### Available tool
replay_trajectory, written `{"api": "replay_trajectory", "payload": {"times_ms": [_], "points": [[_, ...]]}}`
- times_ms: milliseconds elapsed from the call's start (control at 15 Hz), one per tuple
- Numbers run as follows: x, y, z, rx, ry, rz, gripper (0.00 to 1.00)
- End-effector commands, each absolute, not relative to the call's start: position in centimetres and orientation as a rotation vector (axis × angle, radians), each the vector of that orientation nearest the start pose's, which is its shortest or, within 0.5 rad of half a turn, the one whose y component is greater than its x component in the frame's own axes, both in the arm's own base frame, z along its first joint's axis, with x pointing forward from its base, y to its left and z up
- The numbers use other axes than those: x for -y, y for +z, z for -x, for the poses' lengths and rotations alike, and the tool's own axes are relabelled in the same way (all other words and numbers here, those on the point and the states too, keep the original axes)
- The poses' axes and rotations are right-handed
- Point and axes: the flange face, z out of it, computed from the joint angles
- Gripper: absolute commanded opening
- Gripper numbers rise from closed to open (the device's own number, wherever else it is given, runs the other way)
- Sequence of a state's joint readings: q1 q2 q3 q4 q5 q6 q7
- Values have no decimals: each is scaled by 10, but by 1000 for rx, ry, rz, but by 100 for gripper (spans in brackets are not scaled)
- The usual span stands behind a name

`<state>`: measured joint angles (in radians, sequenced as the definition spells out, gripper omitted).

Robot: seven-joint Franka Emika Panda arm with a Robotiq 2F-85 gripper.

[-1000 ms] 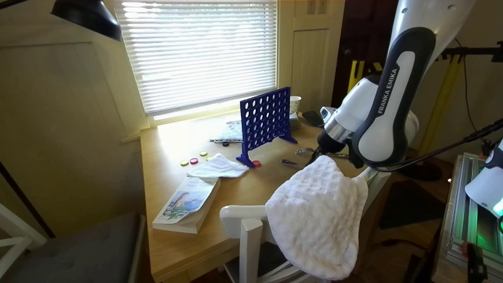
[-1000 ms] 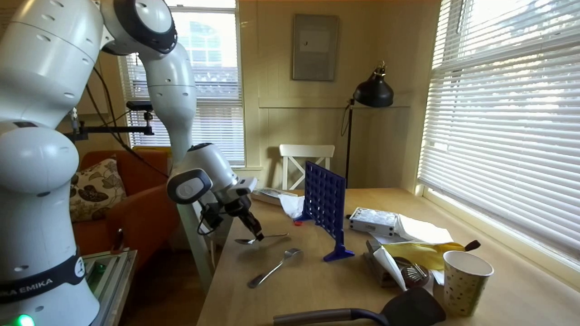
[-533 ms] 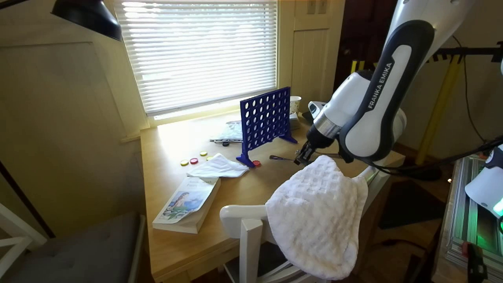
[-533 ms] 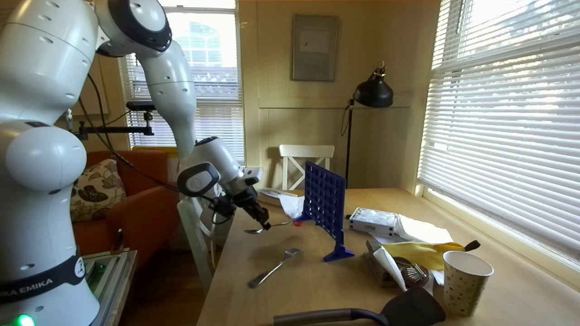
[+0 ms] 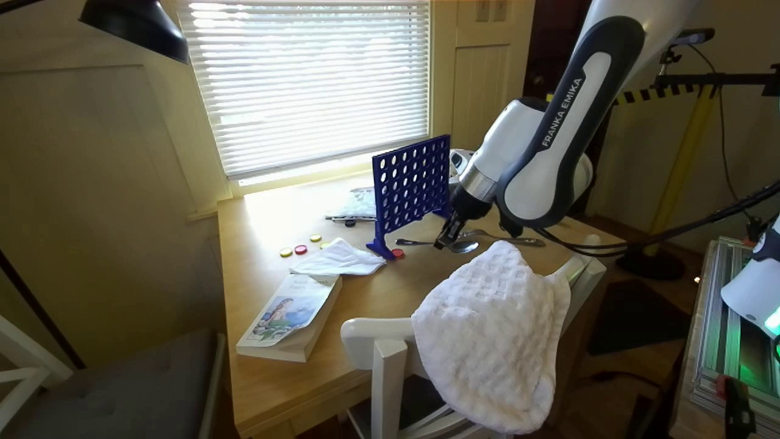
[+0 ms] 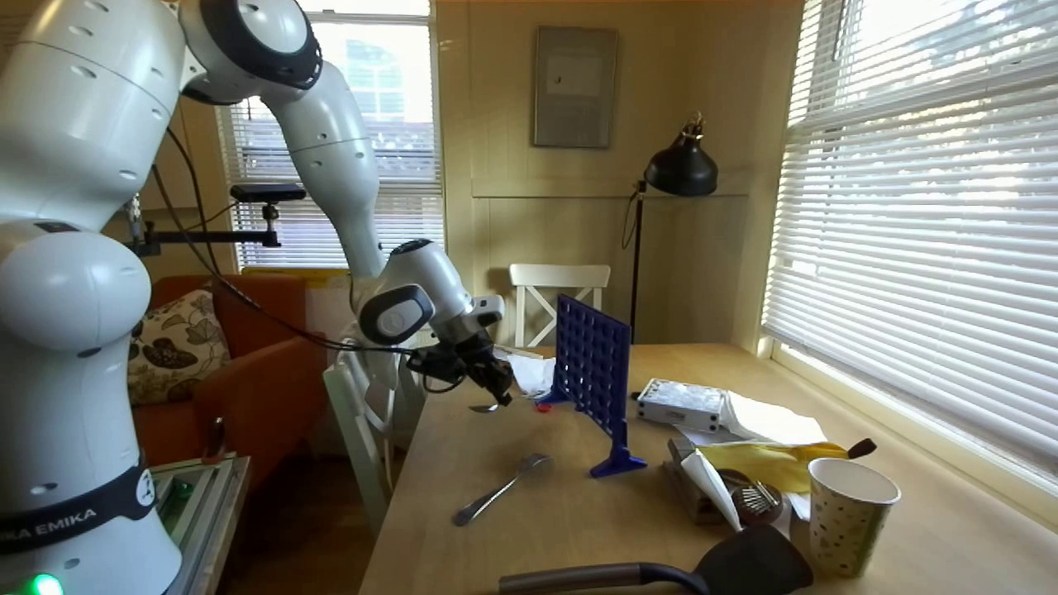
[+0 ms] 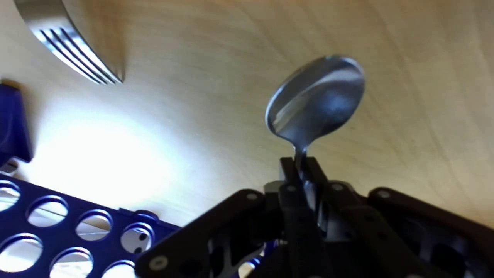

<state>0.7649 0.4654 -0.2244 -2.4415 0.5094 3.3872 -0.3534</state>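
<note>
In the wrist view my gripper (image 7: 300, 164) is shut on the neck of a metal spoon (image 7: 318, 100). The shiny bowl sticks out past the fingertips, while the handle runs back between the fingers and is partly hidden. An exterior view shows the spoon's bowl (image 5: 464, 247) to one side of the gripper (image 5: 441, 242) and its handle reaching toward the blue game rack (image 5: 378, 204). How high the spoon hangs over the table is hard to tell. A fork (image 6: 500, 489) lies on the table nearby. The rack (image 6: 620, 430) stands upright close to the gripper (image 6: 501, 400).
A red disc (image 5: 398, 253) lies by the rack's foot, with a white cloth (image 5: 338, 259) and a book (image 5: 286, 317) beyond. A towel (image 5: 493, 335) covers the chair back. A spatula (image 6: 752, 562), paper cup (image 6: 851, 516) and white box (image 6: 679, 406) also occupy the table.
The arm has carried the spoon toward the rack's foot and the red disc, away from the fork. The fork and rack have stayed put; the gripper has remained shut.
</note>
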Motion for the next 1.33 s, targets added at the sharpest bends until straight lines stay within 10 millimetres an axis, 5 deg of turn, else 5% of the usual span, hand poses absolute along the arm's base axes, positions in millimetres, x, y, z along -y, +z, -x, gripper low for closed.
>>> {"api": "replay_trajectory", "payload": {"times_ms": [0,733,1267], "points": [[-221,177,-488,775,-702,2965,2],[-208,160,-551,893,-710,2911,2],[-188,157,-571,674,-786,3011,2]]}}
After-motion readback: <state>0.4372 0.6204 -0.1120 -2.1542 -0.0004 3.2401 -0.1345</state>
